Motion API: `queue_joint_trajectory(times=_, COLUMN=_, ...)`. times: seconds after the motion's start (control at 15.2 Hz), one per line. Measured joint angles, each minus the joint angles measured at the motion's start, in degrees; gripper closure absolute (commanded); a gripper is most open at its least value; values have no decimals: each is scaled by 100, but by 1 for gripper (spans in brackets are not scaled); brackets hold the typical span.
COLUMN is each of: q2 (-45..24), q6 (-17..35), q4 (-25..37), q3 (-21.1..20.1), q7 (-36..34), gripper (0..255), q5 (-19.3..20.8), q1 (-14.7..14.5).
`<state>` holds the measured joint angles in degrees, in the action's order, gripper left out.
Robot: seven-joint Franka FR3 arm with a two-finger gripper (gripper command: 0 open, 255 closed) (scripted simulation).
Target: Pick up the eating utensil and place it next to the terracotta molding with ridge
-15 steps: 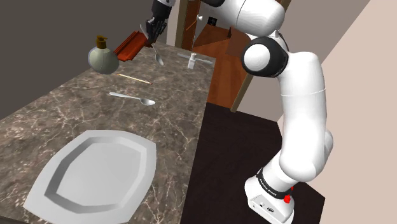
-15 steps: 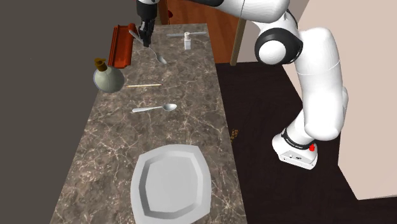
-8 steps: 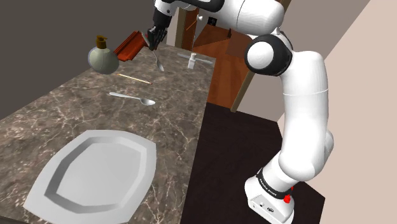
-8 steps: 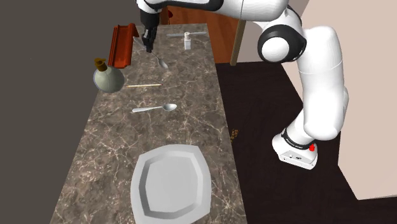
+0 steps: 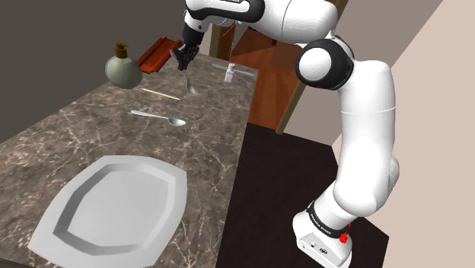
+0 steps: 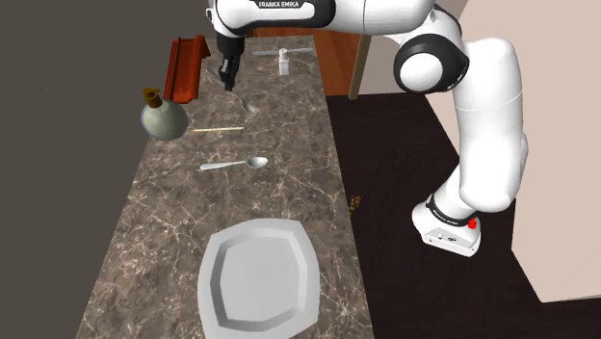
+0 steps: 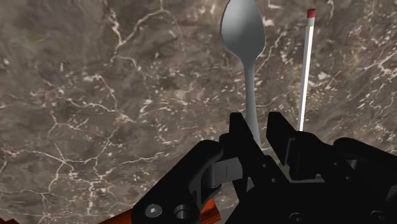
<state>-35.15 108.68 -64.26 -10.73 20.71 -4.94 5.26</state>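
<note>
My gripper point(image 5: 183, 61) point(image 6: 229, 83) is shut on the handle of a silver spoon point(image 5: 189, 81) point(image 6: 247, 102), which hangs bowl-down close over the marble counter. In the wrist view the spoon point(image 7: 244, 38) runs out from between the fingers point(image 7: 238, 131). The terracotta molding with a ridge point(image 5: 154, 53) point(image 6: 183, 67) lies on the counter's far end, just to the shoulder view's left of the gripper. A second silver spoon point(image 5: 158, 117) point(image 6: 234, 165) lies flat mid-counter, apart from the gripper.
A round olive bottle point(image 5: 122, 67) point(image 6: 164, 116) stands beside the molding. A thin stick with a red tip point(image 5: 160, 93) point(image 6: 218, 129) point(image 7: 305, 70) lies near the held spoon. A grey plate point(image 5: 164, 177) point(image 6: 214, 289) sits at the near end. A small white bottle point(image 5: 230, 72) stands at the counter's far edge.
The gripper has come down toward the counter with the spoon, shifting slightly away from the molding. The lying spoon, stick and plate have not moved.
</note>
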Motion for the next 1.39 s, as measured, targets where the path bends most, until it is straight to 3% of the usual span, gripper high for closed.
queue_joint_trajectory(times=0.92, q2=-61, q6=1013, q4=-962, q3=1, q7=149, gripper=255, q5=-42, q1=39)
queue_joint_trajectory(times=1.39, q2=-101, q6=1088, q4=-997, q3=3, q7=160, gripper=255, q5=-40, q1=38)
